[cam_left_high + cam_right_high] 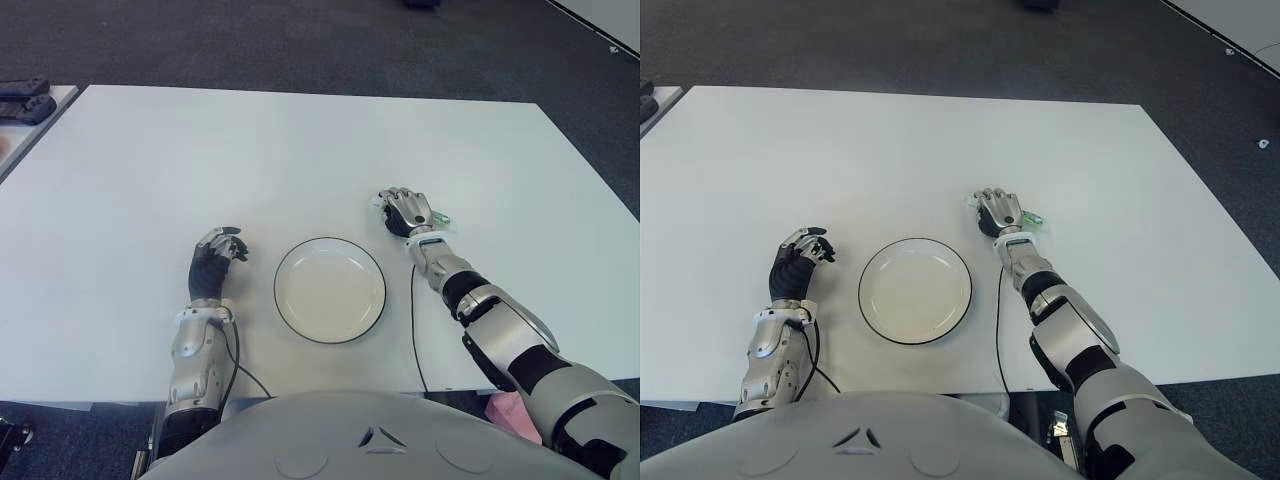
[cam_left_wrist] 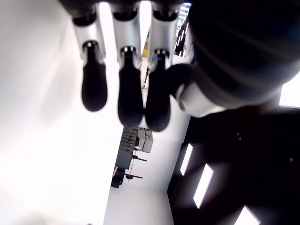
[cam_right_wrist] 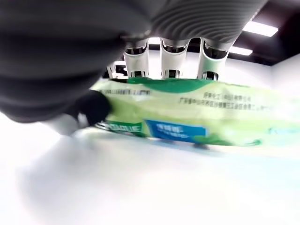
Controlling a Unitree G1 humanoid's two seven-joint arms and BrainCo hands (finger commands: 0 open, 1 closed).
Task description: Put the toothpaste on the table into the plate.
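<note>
On the floor (image 1: 300,40), dark grey carpet, stands one white table (image 1: 300,150), rectangular, filling most of both eye views.

Right arm (image 1: 500,325): silver and black, reaching forward over the table's near right part.

Plate (image 1: 330,290): round, white with a dark rim, bare inside, lying flat near the table's front edge between the two hands.

Left hand (image 1: 212,260): shows to the left of the plate and apart from it, palm facing inward, fingers (image 2: 129,96) loosely curled with nothing between them.

Right hand (image 1: 405,212): set over the toothpaste beyond the plate's right rim, fingers (image 3: 171,63) bent down over the far side of the tube and thumb at the near side, closing around it.

Toothpaste (image 3: 197,117): a green and white tube with a blue label, lying on its side on the table under the right hand, outside the plate; one end (image 1: 441,220) pokes out to the right of the hand.

Cable (image 1: 413,320): thin, black, running along the table beside the right forearm.
</note>
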